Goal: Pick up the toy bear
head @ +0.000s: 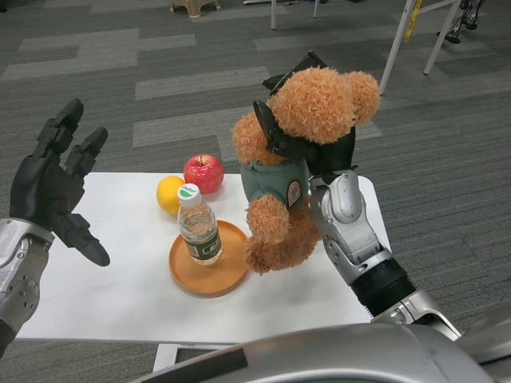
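Observation:
A brown toy bear in a green vest hangs upright in the air above the right half of the white table. My right hand grips it around the neck and back, black fingers wrapping its head. The bear's feet dangle just above the table beside the orange plate. My left hand is raised over the table's left edge, fingers spread, holding nothing.
An orange plate carries an upright water bottle. Behind it lie an orange and a red apple. Grey carpet surrounds the table; chair and stand legs show at the far top.

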`<state>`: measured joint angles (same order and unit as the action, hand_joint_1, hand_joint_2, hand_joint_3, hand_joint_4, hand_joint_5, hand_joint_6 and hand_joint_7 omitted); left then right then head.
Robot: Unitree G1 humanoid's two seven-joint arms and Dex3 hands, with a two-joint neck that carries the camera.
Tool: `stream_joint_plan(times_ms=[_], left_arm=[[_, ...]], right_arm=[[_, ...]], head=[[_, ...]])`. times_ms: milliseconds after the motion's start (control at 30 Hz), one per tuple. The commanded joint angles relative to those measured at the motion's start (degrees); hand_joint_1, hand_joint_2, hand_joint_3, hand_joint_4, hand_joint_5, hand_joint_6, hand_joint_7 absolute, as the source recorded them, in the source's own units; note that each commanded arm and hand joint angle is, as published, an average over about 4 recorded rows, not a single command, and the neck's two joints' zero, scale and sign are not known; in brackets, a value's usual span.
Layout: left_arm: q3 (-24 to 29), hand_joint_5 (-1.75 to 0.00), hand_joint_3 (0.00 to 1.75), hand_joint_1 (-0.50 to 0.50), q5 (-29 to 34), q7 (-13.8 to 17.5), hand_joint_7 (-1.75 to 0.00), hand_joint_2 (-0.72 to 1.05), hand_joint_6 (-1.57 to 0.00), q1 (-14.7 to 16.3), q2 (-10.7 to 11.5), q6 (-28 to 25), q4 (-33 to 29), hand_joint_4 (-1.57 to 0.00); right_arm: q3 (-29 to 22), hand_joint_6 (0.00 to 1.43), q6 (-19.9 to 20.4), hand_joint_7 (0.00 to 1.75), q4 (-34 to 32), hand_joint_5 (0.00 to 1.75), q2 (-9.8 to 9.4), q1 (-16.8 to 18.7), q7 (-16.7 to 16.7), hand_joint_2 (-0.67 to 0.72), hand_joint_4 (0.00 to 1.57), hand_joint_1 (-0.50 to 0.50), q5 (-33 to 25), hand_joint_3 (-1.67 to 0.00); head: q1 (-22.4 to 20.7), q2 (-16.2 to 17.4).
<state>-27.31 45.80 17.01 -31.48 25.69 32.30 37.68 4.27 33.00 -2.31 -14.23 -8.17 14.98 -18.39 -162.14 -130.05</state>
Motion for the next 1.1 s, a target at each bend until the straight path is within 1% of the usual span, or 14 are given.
stream_joint_plan(times_ms=[33,100,167,300,400,467,533,600,733,867,967,1000,1033,1100], left_arm=[[0.7,-0.36,0.09,-0.48,-0.2,-0.2,-0.14,-0.64,0.00,0.5,0.0,0.5,-0.5,0.00],[0.7,-0.41,0.09,-0.48,-0.2,-0.2,-0.14,-0.64,0.00,0.5,0.0,0.5,-0.5,0.00],[0.7,-0.41,0.09,-0.48,-0.2,-0.2,-0.14,-0.64,0.00,0.5,0.0,0.5,-0.5,0.00],[0.7,-0.33,0.09,-0.48,-0.2,-0.2,-0.14,-0.64,0.00,0.5,0.0,0.6,-0.6,0.00],[0.7,-0.41,0.09,-0.48,-0.2,-0.2,-0.14,-0.64,0.00,0.5,0.0,0.6,-0.6,0.00],[0.7,-0.36,0.09,-0.48,-0.2,-0.2,-0.14,-0.64,0.00,0.5,0.0,0.6,-0.6,0.00],[0.7,-0.36,0.09,-0.48,-0.1,-0.2,-0.14,-0.61,0.00,0.6,0.0,0.6,-0.6,0.00],[0.8,-0.41,0.09,-0.48,-0.1,-0.2,-0.14,-0.61,0.00,0.6,0.0,0.6,-0.6,0.00],[0.8,-0.31,0.09,-0.48,-0.2,-0.2,-0.14,-0.64,0.00,0.6,0.0,0.6,-0.6,0.00],[0.8,-0.38,0.09,-0.48,-0.2,-0.2,-0.14,-0.64,0.00,0.7,-0.1,0.6,-0.6,0.00],[0.8,-0.38,0.09,-0.48,-0.2,-0.2,-0.14,-0.64,0.00,0.7,-0.1,0.6,-0.7,0.00],[0.8,-0.36,0.09,-0.48,-0.2,-0.2,-0.14,-0.64,0.00,0.7,-0.1,0.6,-0.7,0.00],[0.8,-0.38,0.09,-0.48,-0.2,-0.2,-0.14,-0.64,0.00,0.7,-0.1,0.6,-0.7,0.00],[0.8,-0.33,0.09,-0.48,-0.2,-0.2,-0.14,-0.59,0.00,0.7,-0.1,0.6,-0.8,0.00]], right_arm=[[-0.1,0.80,1.1,1.54,-1.0,1.55,-0.27,-0.1,0.2,-0.60,0.17,-0.46,-0.6,-0.87],[-0.1,0.80,1.1,1.54,-1.0,1.55,-0.27,-0.1,0.2,-0.60,0.17,-0.46,-0.6,-0.87],[0.0,0.80,1.1,1.54,-1.0,1.55,-0.27,-0.1,0.2,-0.60,0.17,-0.46,-0.6,-0.87],[0.0,0.80,1.1,1.54,-1.0,1.55,-0.27,-0.1,0.2,-0.60,0.17,-0.44,-0.6,-0.87],[0.0,0.81,1.1,1.54,-1.0,1.55,-0.27,-0.2,0.2,-0.60,0.17,-0.45,-0.6,-0.87],[0.0,0.83,1.1,1.54,-1.0,1.55,-0.27,-0.2,0.2,-0.60,0.17,-0.44,-0.6,-0.87],[0.0,0.83,1.1,1.54,-1.0,1.55,-0.27,-0.2,0.2,-0.60,0.17,-0.42,-0.5,-0.87],[-0.1,0.83,1.1,1.54,-1.1,1.55,-0.27,-0.1,0.2,-0.60,0.17,-0.42,-0.5,-0.87],[-0.1,0.83,1.1,1.54,-1.1,1.55,-0.27,-0.1,0.2,-0.60,0.17,-0.44,-0.6,-0.87],[-0.1,0.83,1.1,1.54,-1.1,1.55,-0.27,-0.1,0.2,-0.60,0.17,-0.42,-0.5,-0.87],[-0.1,0.83,1.1,1.54,-1.1,1.55,-0.27,-0.1,0.2,-0.60,0.17,-0.44,-0.5,-0.87],[-0.1,0.83,1.1,1.54,-1.1,1.55,-0.27,-0.1,0.2,-0.60,0.17,-0.44,-0.5,-0.87],[-0.1,0.83,1.1,1.54,-1.1,1.55,-0.27,-0.1,0.2,-0.60,0.17,-0.45,-0.5,-0.87],[0.0,0.83,1.1,1.54,-1.2,1.55,-0.27,-0.1,0.2,-0.60,0.17,-0.45,-0.5,-0.87]], head=[[0.1,0.0],[0.1,0.0],[0.1,-0.1],[0.0,-0.1],[-0.1,-0.1],[-0.1,0.0],[0.0,-0.1],[0.0,0.0],[0.0,0.0],[0.0,0.0],[0.0,0.0],[0.0,0.0],[0.0,0.0],[0.0,0.0]])
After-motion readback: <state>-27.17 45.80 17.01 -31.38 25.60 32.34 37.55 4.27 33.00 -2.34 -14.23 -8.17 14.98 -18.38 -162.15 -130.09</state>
